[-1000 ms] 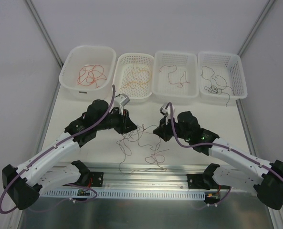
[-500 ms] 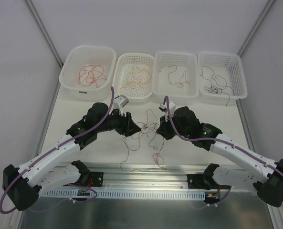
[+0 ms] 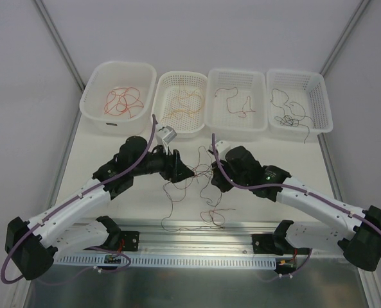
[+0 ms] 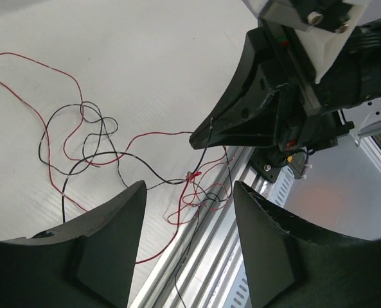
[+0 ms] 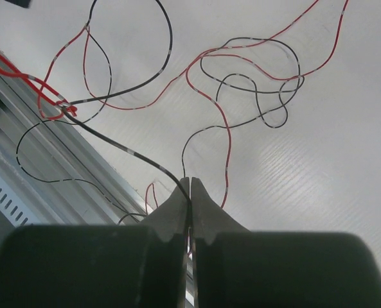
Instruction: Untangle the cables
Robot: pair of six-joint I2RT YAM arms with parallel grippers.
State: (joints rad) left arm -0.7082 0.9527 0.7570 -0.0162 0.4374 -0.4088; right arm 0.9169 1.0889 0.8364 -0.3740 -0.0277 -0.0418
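Right gripper [image 5: 190, 183]: pinched on black wire [image 5: 132, 154], likely to draw it from the red-and-black tangle [image 3: 200, 192]. Left gripper [image 4: 189, 187]: spread, empty, poised above.

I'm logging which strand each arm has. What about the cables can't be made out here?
Top view: the cables are too thin to tell which crosses over which.
Right wrist view: the black cable pinched in the shut right gripper vanishes between its fingers, end unseen.
Left wrist view: strands run behind the open left gripper's fingers and off the bottom edge.
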